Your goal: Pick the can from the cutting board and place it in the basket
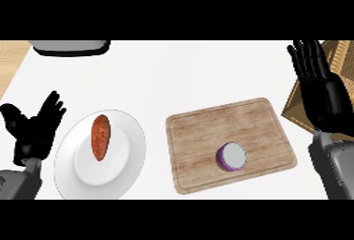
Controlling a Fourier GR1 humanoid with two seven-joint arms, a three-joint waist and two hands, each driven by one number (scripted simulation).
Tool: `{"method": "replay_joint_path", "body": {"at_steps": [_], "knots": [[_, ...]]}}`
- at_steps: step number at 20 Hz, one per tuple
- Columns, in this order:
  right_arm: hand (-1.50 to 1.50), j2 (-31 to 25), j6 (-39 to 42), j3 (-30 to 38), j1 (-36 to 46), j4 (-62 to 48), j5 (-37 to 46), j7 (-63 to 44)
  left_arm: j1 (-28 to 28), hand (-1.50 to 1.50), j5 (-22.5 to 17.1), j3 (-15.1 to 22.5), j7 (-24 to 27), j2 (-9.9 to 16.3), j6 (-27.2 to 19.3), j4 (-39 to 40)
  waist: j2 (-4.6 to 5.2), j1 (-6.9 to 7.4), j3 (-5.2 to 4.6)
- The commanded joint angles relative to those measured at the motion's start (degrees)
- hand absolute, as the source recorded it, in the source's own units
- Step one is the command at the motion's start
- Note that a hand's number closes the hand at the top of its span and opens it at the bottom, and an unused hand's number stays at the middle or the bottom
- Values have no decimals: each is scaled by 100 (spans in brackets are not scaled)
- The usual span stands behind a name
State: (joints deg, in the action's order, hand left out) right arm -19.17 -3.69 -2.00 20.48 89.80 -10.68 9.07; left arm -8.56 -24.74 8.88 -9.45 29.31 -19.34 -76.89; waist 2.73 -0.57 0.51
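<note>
Nearest the robot, the left hand [33, 126] rests open at the lower left, fingers up and spread, holding nothing; just to its right lies a white plate [124, 159] carrying an oblong reddish-brown food item [101, 137]. Further right, between the two hands, sits the wooden cutting board [207, 126], and on its near right part stands the can [232, 156], seen from above as a pale top with a purple side, upright and untouched. The right hand [319, 79] is raised well beyond and to the right of the can, fingers straight and open, gripping nothing. Behind that hand, partly hidden by its forearm, a woven basket [342, 58] shows at the right edge. Far off to the upper left is a grey-and-black object [71, 46] I cannot identify. The grasp has not begun, I judge. The risk lies in the approach: the hand must come back toward the robot and down, and straight fingers arriving from beyond could nudge the can over or roll it off the board before they curl round it.
</note>
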Motion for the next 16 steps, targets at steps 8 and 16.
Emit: {"method": "replay_joint_path", "body": {"at_steps": [8,16], "knots": [[150,17,3188,-1894,250,-110,-517,755,-808,0,662,915,989,10,1077,-900,-229,212,-27],[-150,405,1112,-3224,-1475,1304,2132,689,-462,0,673,594,1346,205,1351,-881,-321,-65,-57]]}}
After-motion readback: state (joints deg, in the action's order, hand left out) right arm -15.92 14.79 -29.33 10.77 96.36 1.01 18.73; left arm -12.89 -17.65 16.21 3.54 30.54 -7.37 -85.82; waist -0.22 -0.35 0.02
